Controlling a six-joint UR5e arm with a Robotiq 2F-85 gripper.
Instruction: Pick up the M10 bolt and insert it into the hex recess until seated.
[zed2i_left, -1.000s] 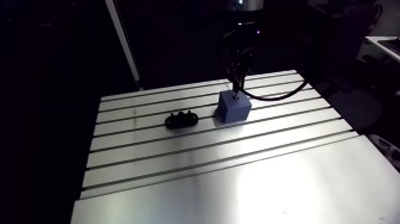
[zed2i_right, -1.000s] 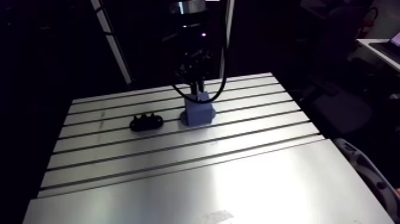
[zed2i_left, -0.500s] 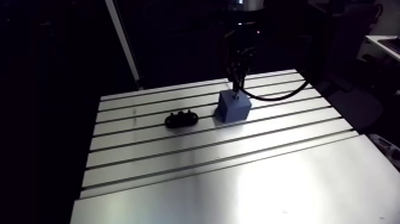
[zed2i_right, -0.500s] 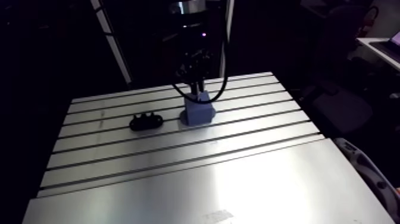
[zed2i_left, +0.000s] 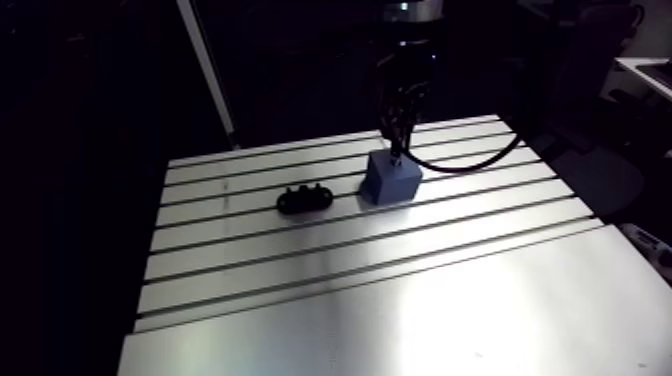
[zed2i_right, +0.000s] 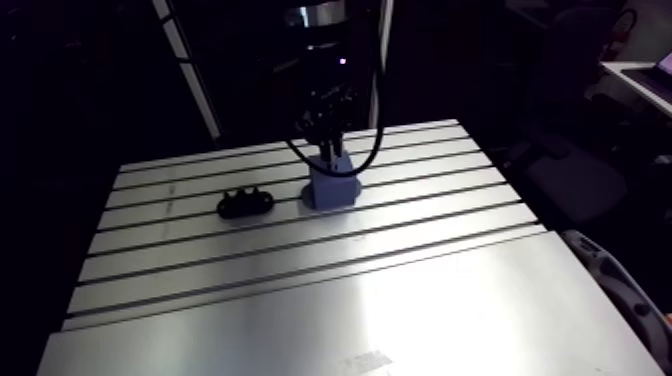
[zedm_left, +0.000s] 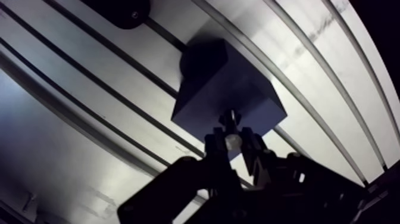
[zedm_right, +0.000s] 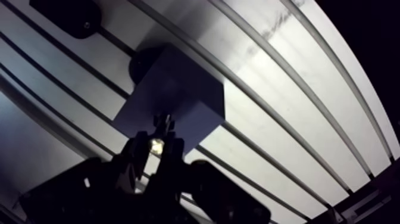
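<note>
A dark blue block (zed2i_left: 391, 180) stands on the slotted table (zed2i_left: 300, 270), near its far edge. My gripper (zed2i_left: 398, 150) comes straight down over the block's top. In the wrist view the gripper (zedm_left: 231, 136) is shut on the M10 bolt (zedm_left: 232, 142). The bolt's shiny head sits between the fingers and its dark shank points down at the block's top face (zedm_left: 220, 89). The shank tip is at or just above that face. I cannot make out the hex recess; the bolt and fingers cover it.
A black low holder with bumps (zed2i_left: 305, 201) lies on the table to the left of the block; it also shows beyond the block in the wrist view (zedm_right: 68, 15). Grooves run across the table's far half; the near half is smooth plate.
The gripper stays over the block with the bolt in it; its wrist has shifted very slightly and the cable loop beside the block has swung a little.
</note>
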